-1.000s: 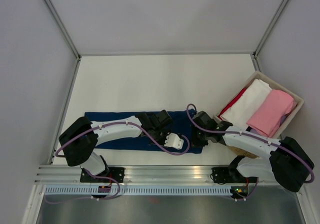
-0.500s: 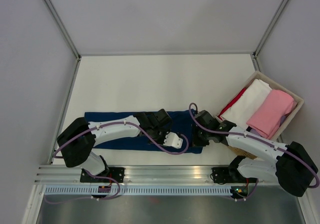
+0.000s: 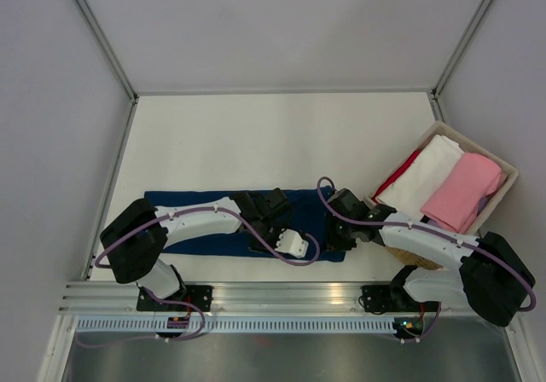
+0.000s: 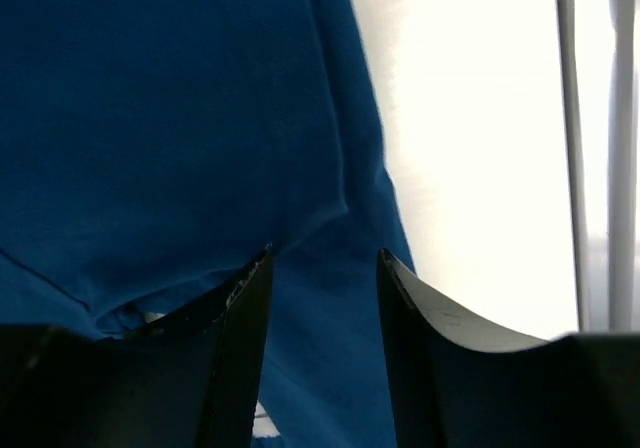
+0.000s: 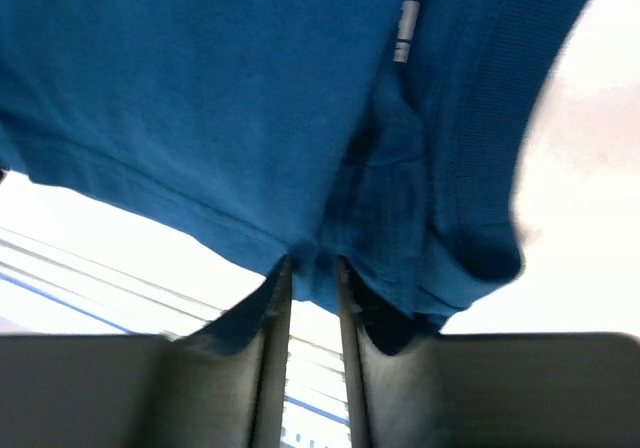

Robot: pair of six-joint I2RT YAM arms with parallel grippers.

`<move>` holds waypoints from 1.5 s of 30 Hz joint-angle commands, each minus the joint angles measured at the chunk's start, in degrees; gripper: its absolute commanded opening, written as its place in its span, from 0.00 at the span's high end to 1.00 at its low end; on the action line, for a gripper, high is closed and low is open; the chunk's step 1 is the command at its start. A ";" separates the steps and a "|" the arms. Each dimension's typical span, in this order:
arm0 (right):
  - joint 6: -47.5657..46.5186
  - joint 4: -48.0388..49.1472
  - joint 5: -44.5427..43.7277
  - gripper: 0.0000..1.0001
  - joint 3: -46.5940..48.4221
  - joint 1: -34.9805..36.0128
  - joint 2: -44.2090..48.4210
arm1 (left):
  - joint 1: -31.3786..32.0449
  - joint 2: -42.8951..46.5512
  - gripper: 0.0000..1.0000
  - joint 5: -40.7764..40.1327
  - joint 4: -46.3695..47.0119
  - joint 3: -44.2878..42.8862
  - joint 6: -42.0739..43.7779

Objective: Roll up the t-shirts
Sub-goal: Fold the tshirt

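Observation:
A navy blue t-shirt (image 3: 192, 199) lies folded into a long strip across the near part of the table. Both arms bend over its right end. My left gripper (image 3: 275, 230) is open, its fingers (image 4: 245, 308) wide apart just above the flat cloth (image 4: 180, 118), holding nothing. My right gripper (image 3: 341, 228) is at the shirt's right edge. In the right wrist view its jaws (image 5: 312, 263) stand a little apart, with the bunched hem of the shirt (image 5: 220, 88) resting at the fingertips. More t-shirts lie bundled in a basket: white (image 3: 426, 177), pink (image 3: 465, 190) and red (image 3: 397, 177).
The wicker basket (image 3: 505, 172) stands at the right edge of the table, close behind my right arm. An aluminium rail (image 3: 281, 297) runs along the near edge. Grey walls close in the table on the left, back and right.
Both grippers were shut on the shirt's right end and have now opened, the left one wide, the right one a little. The left wrist has shifted slightly.

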State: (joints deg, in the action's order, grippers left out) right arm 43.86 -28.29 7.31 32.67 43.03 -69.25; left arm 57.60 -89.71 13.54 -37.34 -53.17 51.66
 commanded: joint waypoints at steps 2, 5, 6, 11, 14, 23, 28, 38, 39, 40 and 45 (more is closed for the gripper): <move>-1.14 -5.71 -5.89 0.61 5.89 0.39 4.29 | -0.30 3.57 0.47 2.72 -5.54 -1.59 3.01; -2.46 -9.57 -9.94 0.57 10.56 0.30 6.49 | -2.66 5.95 0.50 6.73 -5.90 -4.13 0.21; -3.85 -9.67 -10.56 0.57 13.27 0.30 6.50 | -4.24 6.21 0.51 8.42 -5.90 -5.27 -1.11; -7.29 -5.03 -15.39 0.88 20.58 -0.22 -1.31 | -19.88 7.61 0.62 12.75 -0.64 -9.50 -14.12; -8.96 -0.11 -15.48 0.96 24.27 -1.10 -8.07 | -25.86 11.04 0.65 8.80 1.22 -6.17 -17.55; -10.90 6.23 -18.12 1.00 28.69 -6.71 -23.46 | -47.21 15.71 0.65 -7.21 5.88 4.64 -22.47; -10.37 10.45 -18.65 1.00 27.36 -10.06 -29.00 | -62.95 9.83 0.66 -9.58 9.74 6.76 -22.13; -11.95 12.21 -21.29 1.00 31.84 -12.88 -39.37 | -74.56 -0.46 0.69 -13.19 17.13 10.54 -19.40; -12.56 12.04 -21.20 1.00 32.80 -13.05 -40.60 | -75.78 -0.72 0.69 -12.84 17.21 10.71 -19.32; -13.00 12.03 -21.02 1.00 34.90 -13.58 -41.31 | -76.32 -0.38 0.69 -11.88 17.13 10.98 -19.23; -16.69 10.37 -20.76 1.00 46.58 -13.50 -49.30 | -76.68 4.01 0.68 -7.58 15.90 12.03 -18.00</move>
State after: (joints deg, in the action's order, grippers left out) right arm 30.76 -16.34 -11.51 73.56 30.15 -113.08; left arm -18.11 -86.50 5.02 -19.79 -43.79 31.79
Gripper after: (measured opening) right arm 0.003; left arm 0.315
